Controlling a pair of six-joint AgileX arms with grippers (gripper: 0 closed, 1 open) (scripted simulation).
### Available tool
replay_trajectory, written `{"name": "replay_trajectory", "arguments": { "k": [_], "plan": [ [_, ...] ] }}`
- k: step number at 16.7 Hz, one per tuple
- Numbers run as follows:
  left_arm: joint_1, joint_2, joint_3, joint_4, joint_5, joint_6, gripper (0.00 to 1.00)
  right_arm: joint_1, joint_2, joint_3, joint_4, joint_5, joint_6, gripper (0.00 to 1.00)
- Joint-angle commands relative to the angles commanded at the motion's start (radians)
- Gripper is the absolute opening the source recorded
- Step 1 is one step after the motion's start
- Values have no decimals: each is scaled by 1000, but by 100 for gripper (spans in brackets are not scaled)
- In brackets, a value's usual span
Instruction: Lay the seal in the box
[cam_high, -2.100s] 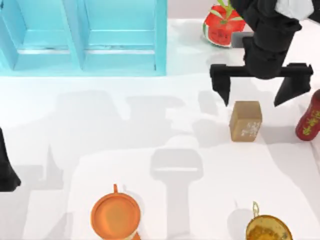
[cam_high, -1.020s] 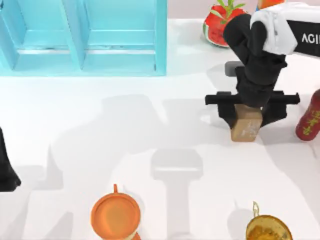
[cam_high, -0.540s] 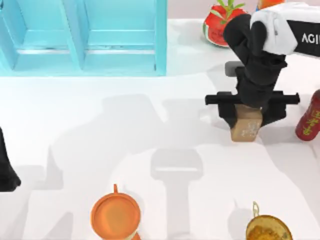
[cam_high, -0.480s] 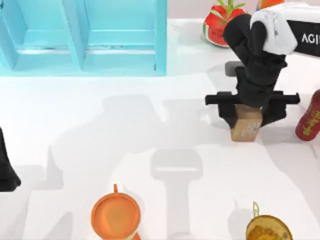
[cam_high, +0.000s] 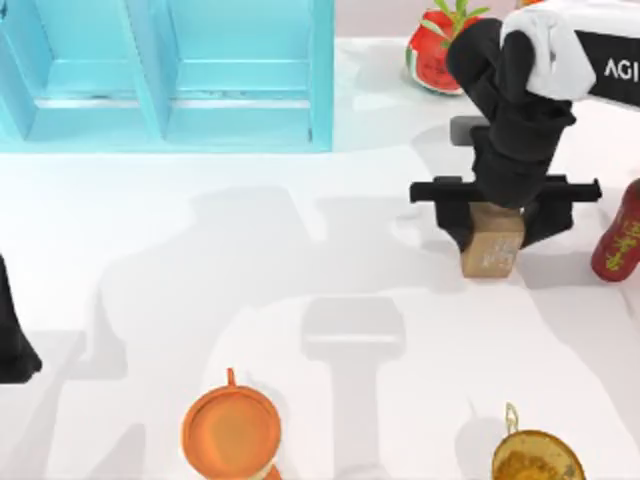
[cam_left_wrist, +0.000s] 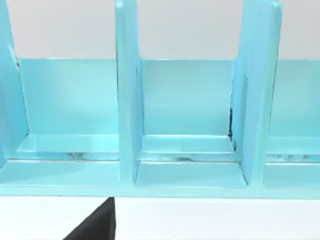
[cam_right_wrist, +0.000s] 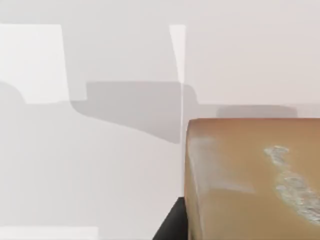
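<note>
Landmark: the seal (cam_high: 492, 248), tan block just above the white table (cam_high: 300, 260), right half of the top view. Right gripper (cam_high: 505, 222) sits down over it, 2 fingers pinching its flanks; the right wrist view has its tan face (cam_right_wrist: 250, 180) up close with a black finger (cam_right_wrist: 170, 222) at its side.

Around the seal: red bottle (cam_high: 618, 236) near on its right, just beside the outer finger. Watermelon piece (cam_high: 437, 47) beyond it, behind the arm. Brass pot (cam_high: 537, 456) well apart toward the near edge, orange pot (cam_high: 231, 432) farther left. The blue box (cam_high: 170, 75) is well apart, far-left of the seal; bare table lies between them. Box compartments (cam_left_wrist: 185, 115) gape in the left wrist view.

Left gripper (cam_high: 12, 335) parked at the left table edge; can't tell its fingers.

Versus 0.5 s ago: fingers still closed, seal raised slightly.
</note>
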Motion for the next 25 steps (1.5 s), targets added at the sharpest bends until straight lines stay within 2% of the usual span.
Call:
{"name": "replay_trajectory", "arguments": {
  "k": [8,16,20,25],
  "plan": [
    [0,0,0,0,0,0,100,-10,-47,255,-305,4,-3,0],
    [0,0,0,0,0,0,100,-45,-78,304,-299,4,-41,0],
    [0,0,0,0,0,0,100,-237,-222,320,-248,15,-233,0],
    [0,0,0,0,0,0,100,-618,-392,144,-276,22,-623,0]
  ]
}}
